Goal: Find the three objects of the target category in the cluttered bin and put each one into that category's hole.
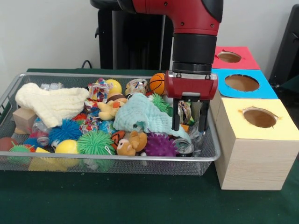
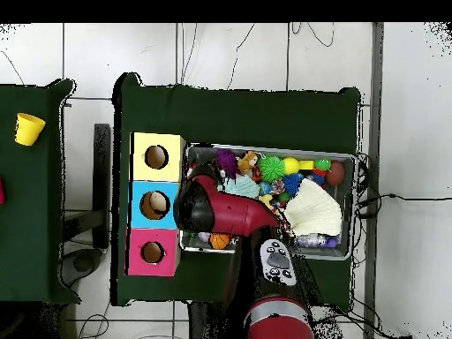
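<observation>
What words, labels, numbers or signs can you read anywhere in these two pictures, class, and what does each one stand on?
No readable text in either view.
The yellow box, blue box and red box carry only plain coloured tops with holes, no labels.
The panel on the arm in the overhead view shows buttons, but any markings are too small to read.
Toys in the wire bin show patterns, no legible words.
</observation>
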{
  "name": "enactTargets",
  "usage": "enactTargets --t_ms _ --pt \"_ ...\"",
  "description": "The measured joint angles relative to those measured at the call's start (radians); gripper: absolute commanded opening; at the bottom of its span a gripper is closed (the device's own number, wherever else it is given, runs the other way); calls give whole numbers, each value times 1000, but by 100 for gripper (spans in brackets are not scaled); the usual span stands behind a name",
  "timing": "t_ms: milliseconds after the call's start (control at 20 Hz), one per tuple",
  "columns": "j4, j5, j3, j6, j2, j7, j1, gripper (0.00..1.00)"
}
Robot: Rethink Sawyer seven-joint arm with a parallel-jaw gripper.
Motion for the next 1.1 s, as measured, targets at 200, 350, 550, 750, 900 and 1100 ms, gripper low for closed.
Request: enactTargets --t_ms 200,350,550,750,900,1100 --pt "14 0 6 -39 22 0 -1 100" --pt "23 1 9 -39 32 0 0 100" --pt "42 3 9 -39 41 0 0 100" --pt "53 5 9 -40 42 3 0 100" --pt "62 8 9 -40 42 3 0 100" --pt "71 18 9 -40 42 3 1 100"
